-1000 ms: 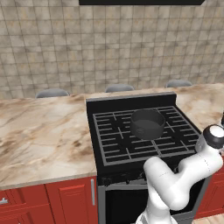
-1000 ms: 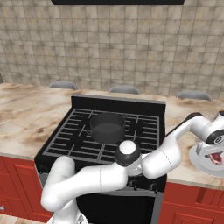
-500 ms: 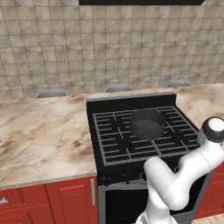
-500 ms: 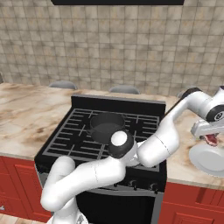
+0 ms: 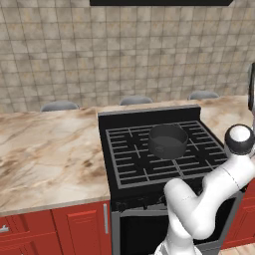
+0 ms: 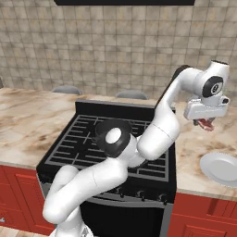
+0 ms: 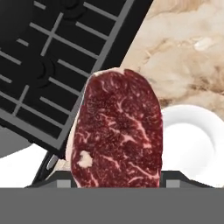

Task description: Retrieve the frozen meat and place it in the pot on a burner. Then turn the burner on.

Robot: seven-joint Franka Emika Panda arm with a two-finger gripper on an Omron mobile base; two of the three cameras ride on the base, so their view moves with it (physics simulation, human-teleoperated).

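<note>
The flat red-pink marbled frozen meat hangs clamped in the white two-finger gripper, raised above the beige marble counter right of the black gas range. Below it lies a round white plate. The short dark metal pot sits on a black grate burner. The fingertips show on either side of the meat. No writing is legible. Tan tiles line the wall; the cabinets are red.

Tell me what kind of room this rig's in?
A home-style kitchen, rendered: black gas range set in a marble counter, red cabinets below, tiled backsplash behind.
</note>
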